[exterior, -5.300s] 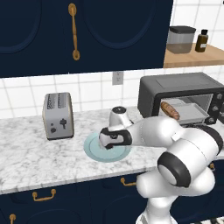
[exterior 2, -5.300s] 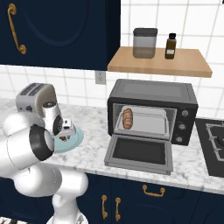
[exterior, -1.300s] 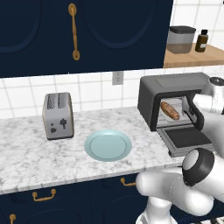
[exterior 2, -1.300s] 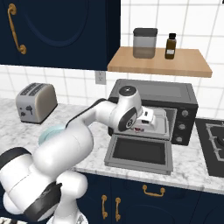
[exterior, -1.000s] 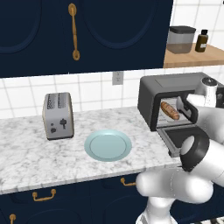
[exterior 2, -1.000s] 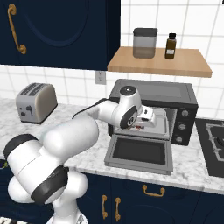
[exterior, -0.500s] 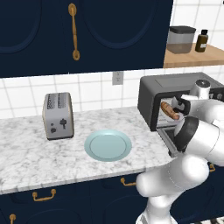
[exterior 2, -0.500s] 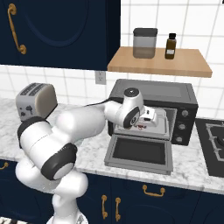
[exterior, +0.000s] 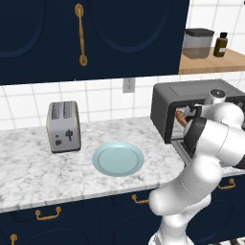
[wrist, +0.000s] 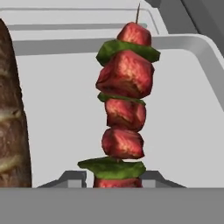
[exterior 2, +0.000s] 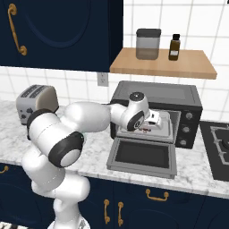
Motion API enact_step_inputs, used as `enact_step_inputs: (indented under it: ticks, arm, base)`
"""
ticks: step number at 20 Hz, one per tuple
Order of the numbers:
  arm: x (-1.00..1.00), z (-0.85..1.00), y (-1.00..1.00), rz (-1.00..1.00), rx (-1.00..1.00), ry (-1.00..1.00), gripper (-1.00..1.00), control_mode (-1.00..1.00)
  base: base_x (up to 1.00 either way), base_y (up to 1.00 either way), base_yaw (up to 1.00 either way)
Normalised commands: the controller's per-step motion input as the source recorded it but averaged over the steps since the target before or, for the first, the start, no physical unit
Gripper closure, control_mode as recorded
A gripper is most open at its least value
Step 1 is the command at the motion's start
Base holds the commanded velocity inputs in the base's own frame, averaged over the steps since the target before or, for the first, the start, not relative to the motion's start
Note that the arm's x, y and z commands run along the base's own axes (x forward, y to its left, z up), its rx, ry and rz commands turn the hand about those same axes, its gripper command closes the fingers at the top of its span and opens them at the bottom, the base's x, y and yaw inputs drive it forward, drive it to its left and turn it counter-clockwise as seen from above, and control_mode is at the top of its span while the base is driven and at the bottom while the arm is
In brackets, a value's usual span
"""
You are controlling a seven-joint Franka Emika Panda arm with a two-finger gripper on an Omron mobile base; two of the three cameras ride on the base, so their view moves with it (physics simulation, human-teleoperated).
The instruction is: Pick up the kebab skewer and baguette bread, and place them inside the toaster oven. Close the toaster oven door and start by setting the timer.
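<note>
The kebab skewer point(wrist: 124, 100), red meat chunks with green slices on a thin stick, stands upright in the hand view with my gripper point(wrist: 113, 179) shut on its lower end. It hangs over the grey tray inside the toaster oven point(exterior 2: 156, 91). The baguette bread point(wrist: 11, 122) lies on that tray just left of the skewer, and its golden end shows in the left base view as the baguette bread point(exterior: 180, 117). My gripper point(exterior 2: 151, 125) is inside the oven's mouth. The toaster oven door point(exterior 2: 142, 154) hangs open and flat in front.
A pale blue plate point(exterior: 117, 159) lies bare on the marble counter, with a silver toaster point(exterior: 63, 127) to its left. The oven's knobs point(exterior 2: 187, 116) sit on its right side. A shelf above carries a jar point(exterior 2: 147, 44) and a bottle point(exterior 2: 174, 47). A stove point(exterior 2: 219, 143) lies at the right.
The gripper has carried the skewer from the plate into the oven. Over the last second the hand stays in the oven's mouth while the elbow swings round.
</note>
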Motion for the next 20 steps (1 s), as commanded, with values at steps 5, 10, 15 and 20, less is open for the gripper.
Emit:
enact_step_inputs:
  ticks: [5,10,15,20]
  arm:
    - [0.14,-0.15,-0.10,0.00,0.00,0.00,-1.00,-1.00]
    - [0.00,-0.02,-0.18,0.00,0.00,0.00,-1.00,-1.00]
    - [-0.04,0.03,0.00,0.00,0.00,0.00,-1.00,-1.00]
    - [-0.91,0.06,0.00,0.00,0.00,-0.01,-1.00,-1.00]
  base:
    - [0.00,0.00,0.00]
    - [0.00,0.00,0.00]
    - [0.00,0.00,0.00]
    - [0.00,0.00,0.00]
